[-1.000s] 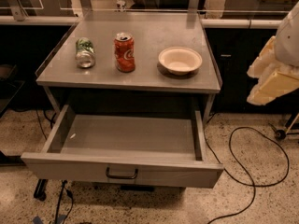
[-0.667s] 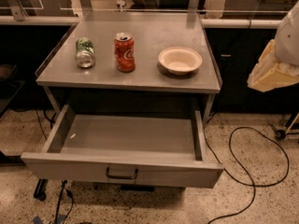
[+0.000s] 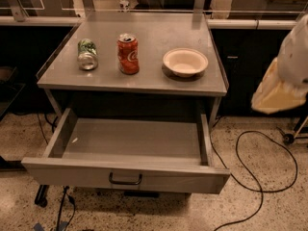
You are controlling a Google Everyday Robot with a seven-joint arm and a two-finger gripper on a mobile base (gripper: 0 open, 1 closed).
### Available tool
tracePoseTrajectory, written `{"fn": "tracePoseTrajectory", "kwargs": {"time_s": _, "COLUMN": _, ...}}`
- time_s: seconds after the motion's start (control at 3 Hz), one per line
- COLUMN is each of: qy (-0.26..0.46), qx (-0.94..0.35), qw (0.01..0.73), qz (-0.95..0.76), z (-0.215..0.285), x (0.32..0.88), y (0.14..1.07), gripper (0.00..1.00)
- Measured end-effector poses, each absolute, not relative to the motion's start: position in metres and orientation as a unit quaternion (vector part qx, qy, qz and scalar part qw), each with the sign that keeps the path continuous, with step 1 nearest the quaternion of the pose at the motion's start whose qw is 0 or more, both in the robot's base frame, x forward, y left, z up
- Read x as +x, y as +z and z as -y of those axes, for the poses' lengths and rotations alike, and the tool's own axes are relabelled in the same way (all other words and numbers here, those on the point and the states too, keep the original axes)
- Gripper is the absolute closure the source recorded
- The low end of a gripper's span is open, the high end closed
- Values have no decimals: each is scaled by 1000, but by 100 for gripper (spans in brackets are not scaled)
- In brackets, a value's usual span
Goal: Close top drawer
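Grey metal cart with top drawer open: contents and surroundings

Item 1. Top drawer (image 3: 130,139): wide, shallow, grey metal, pulled fully out toward the lower part of the frame, below the tabletop. Its inside shows bare grey metal with a small pale speck near its left wall. The flat front panel runs across the lower centre and has one small dark bar handle (image 3: 125,179) at its middle.

Item 2. Tabletop (image 3: 144,78): grey and flat, in the upper centre of the frame, carrying three objects in a row.
- Green drink can (image 3: 87,54), lying on its side at the left, top end facing the camera.
- Red soda can (image 3: 128,54), upright, just right of the green can and apart from it.
- Cream bowl (image 3: 185,61), shallow, upright, right of the red can and near the tabletop's right edge.

Item 3. Claw (image 3: 275,96): pale yellowish, hanging from a white arm at the right edge of the frame, off the cart's right side and well apart from the drawer and its handle. Touching nothing visible. It is together.

Item 4. Floor (image 3: 269,211): speckled terrazzo. A black cable (image 3: 262,184) loops across it at lower right. A second cable and a dark caster (image 3: 41,196) lie at lower left under the drawer front
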State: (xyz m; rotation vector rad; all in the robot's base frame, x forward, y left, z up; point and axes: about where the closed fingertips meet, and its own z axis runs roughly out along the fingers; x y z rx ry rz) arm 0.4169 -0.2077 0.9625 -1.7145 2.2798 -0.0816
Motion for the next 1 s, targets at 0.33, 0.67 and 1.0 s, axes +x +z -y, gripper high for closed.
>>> {"fn": "tracePoseTrajectory", "kwargs": {"time_s": 0.33, "qy": 1, "qx": -589, "qw": 109, "qz": -800, "z": 180, "x": 377, "y": 922, "gripper": 100}}
{"fn": "tracePoseTrajectory", "kwargs": {"time_s": 0.67, "qy": 10, "qx": -591, "qw": 90, "qz": -802, "z": 179, "x": 368, "y": 904, "gripper": 100}}
{"fn": "tracePoseTrajectory", "kwargs": {"time_s": 1.0, "qy": 10, "qx": -591, "qw": 90, "qz": -802, "z": 178, "x": 368, "y": 904, "gripper": 100}}
